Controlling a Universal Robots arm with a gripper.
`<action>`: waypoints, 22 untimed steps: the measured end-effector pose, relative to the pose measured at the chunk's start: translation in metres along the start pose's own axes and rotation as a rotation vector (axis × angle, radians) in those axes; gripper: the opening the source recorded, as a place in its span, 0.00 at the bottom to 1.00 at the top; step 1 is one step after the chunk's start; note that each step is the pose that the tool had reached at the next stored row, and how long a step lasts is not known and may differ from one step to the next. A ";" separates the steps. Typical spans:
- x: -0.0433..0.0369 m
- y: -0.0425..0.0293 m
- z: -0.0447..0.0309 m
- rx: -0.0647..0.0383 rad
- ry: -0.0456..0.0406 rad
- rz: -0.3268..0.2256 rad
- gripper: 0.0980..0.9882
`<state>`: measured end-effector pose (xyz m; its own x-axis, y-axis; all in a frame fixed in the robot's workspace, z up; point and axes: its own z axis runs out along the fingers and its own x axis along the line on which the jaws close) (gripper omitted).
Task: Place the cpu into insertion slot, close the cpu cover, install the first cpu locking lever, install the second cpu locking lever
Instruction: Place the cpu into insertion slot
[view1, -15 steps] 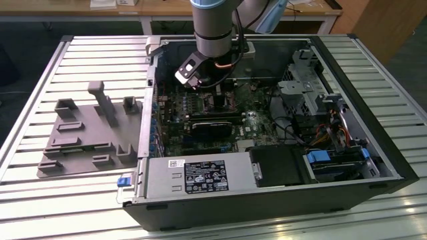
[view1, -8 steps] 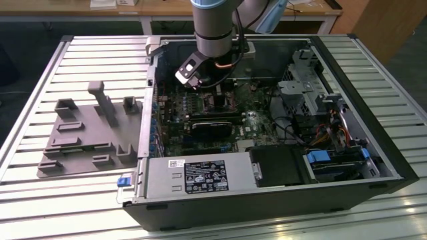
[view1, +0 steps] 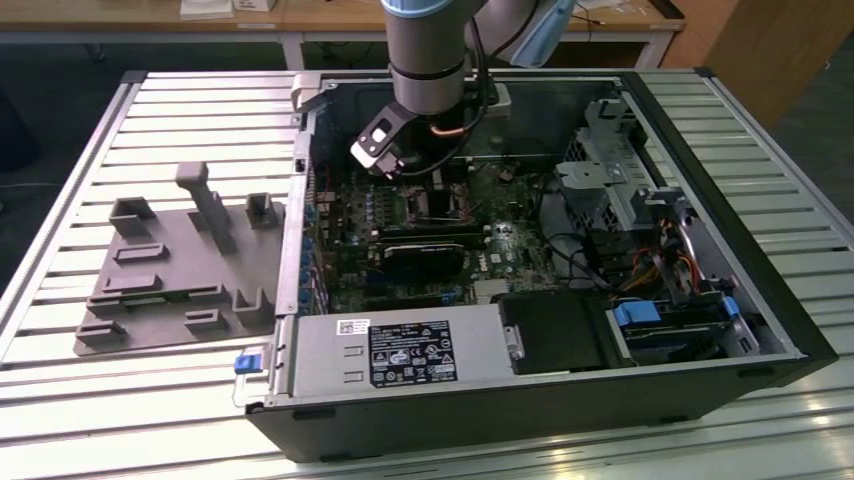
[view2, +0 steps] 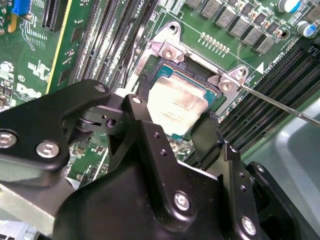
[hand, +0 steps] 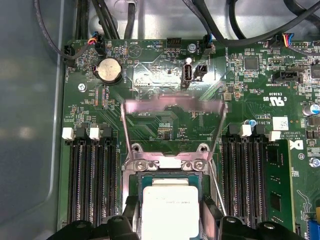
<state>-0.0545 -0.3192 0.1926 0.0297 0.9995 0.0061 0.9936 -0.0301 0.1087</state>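
**Silver-grey chip held over its socket**

Pale metal catches the light on the cpu (hand: 170, 212). The black fingers (view2: 207, 132) of the gripper (view2: 175, 114) clasp it on two opposite edges. It lies square over the insertion slot (view2: 194, 75), deep inside the open computer case (view1: 534, 420). I cannot tell from here whether it is fully seated.

By my reckoning the chip is light, stiff and thin. Its smooth lid looks slippery, and the contacts beneath it, like the socket's own, are easily damaged. I judge the bare edges the place to hold it, kept level and squeezed gently, with nothing pressing on the face.

The first wrist view gives me the cpu cover (hand: 172, 106), raised and standing open beyond the chip, with the green board (hand: 165, 125) visible through its window. The second wrist view, looking in from the side, adds the thin wire locking lever (view2: 280, 105), which juts free from a corner of the socket, not latched.

The exterior view sets the scene. The arm (view1: 427, 50) reaches down into the case at the upper centre of the frame. A grey parts fixture (view1: 174, 270) lies on the slatted table (view1: 80, 420) at the exterior view's left.
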 end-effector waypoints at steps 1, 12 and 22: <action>0.0000 0.0000 0.0000 0.000 0.0000 0.000 0.57; 0.0000 0.0011 -0.0092 0.000 -0.0001 0.000 0.57; 0.0001 0.0013 -0.0116 0.000 0.0001 0.000 0.56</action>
<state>-0.0544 -0.3192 0.2042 0.0296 0.9995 0.0062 0.9936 -0.0301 0.1088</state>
